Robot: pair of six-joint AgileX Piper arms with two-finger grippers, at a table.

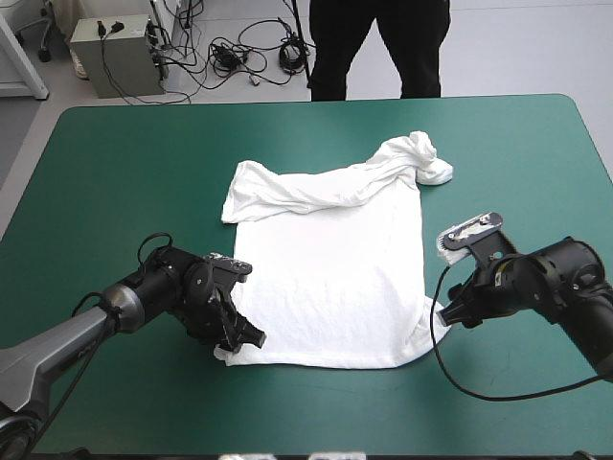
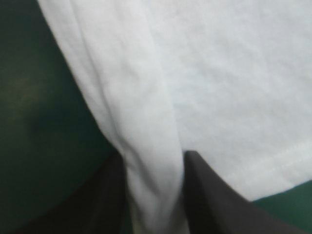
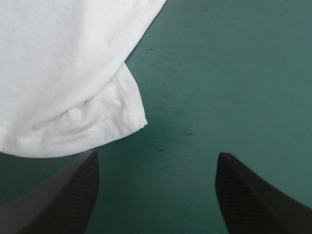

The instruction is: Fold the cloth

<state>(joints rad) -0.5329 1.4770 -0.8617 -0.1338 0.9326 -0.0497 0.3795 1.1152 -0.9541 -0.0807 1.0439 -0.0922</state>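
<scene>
The white T-shirt lies spread on the table, hem toward the near edge. Its collar end is bunched into a rumpled band, with a twisted sleeve at the far right. My left gripper sits low at the hem's near-left corner. In the left wrist view it is closing on a fold of the T-shirt. My right gripper is at the near-right corner of the hem. In the right wrist view it stands open, and the stitched corner of the T-shirt lies just ahead, nearer one finger.
Broad strips of teal-green cover show on both sides of the shirt and beyond it. The table's near edge runs a short way behind both grippers.
</scene>
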